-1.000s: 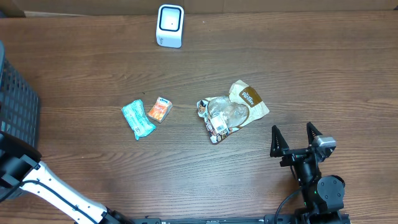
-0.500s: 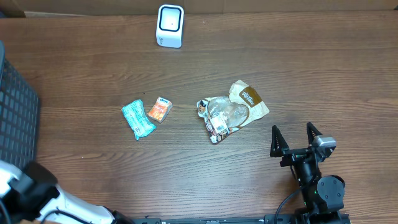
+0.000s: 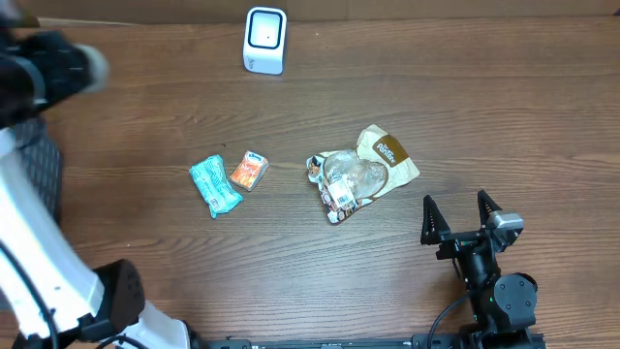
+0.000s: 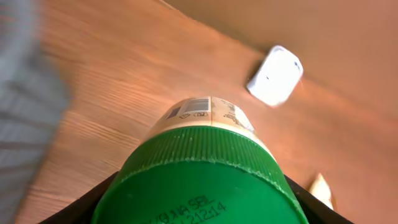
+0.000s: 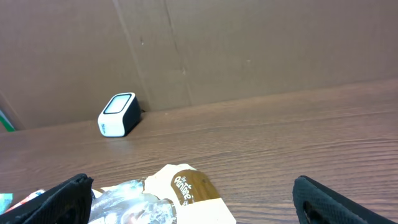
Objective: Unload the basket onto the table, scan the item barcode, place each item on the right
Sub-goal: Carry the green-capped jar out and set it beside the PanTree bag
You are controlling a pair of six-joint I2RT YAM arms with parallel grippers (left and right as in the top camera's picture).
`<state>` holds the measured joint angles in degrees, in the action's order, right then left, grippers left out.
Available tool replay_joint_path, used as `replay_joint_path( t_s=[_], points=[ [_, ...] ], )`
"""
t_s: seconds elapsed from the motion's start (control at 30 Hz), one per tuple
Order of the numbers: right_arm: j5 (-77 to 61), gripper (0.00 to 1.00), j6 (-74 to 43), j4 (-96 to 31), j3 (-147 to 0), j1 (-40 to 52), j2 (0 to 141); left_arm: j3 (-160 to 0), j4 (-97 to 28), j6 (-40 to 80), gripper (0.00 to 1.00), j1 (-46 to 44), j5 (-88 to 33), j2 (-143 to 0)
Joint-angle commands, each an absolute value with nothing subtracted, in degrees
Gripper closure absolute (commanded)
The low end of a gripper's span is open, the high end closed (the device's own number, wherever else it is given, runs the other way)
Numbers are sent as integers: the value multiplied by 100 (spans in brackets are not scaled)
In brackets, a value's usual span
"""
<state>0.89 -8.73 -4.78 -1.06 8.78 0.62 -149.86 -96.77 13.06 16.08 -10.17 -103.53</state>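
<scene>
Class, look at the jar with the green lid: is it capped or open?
Capped: the green lid sits fully over the top of the jar.

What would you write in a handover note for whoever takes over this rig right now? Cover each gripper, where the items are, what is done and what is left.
Left gripper: shut on a green-lidded jar, held above the table's far left side.
Right gripper: open, empty, parked at the near right.
Items: the scanner stands at the far edge. A teal packet, an orange packet and a snack bag lie mid-table.
Done: jar is gripped, and its barcode shows on the label.
Left: bring that barcode to the scanner.
</scene>
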Motion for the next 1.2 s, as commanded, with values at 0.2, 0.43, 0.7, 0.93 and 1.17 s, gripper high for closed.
replay_joint_path(
  t_s=[0.2, 0.43, 0.7, 0.93, 1.17],
  points=[
    [123, 0, -851, -462, -45, 904, 16, -14735, -9679, 1013, 41, -757, -987, -11513],
    [123, 0, -851, -460, -45, 904, 16, -14357, -9679, 766, 41, -1640, -915, -12460],
    [123, 0, -851, -462, -45, 904, 16, -14147, -9682, 760, 41, -1916, -838, -13063],
    [123, 0, -851, -460, -45, 904, 16, -14147, -9679, 574, 40, -1927, -558, -13098],
    [123, 0, -851, -460, -45, 904, 16, -14147, -9550, -58, 40, -1927, -412, -13102]
  ],
)
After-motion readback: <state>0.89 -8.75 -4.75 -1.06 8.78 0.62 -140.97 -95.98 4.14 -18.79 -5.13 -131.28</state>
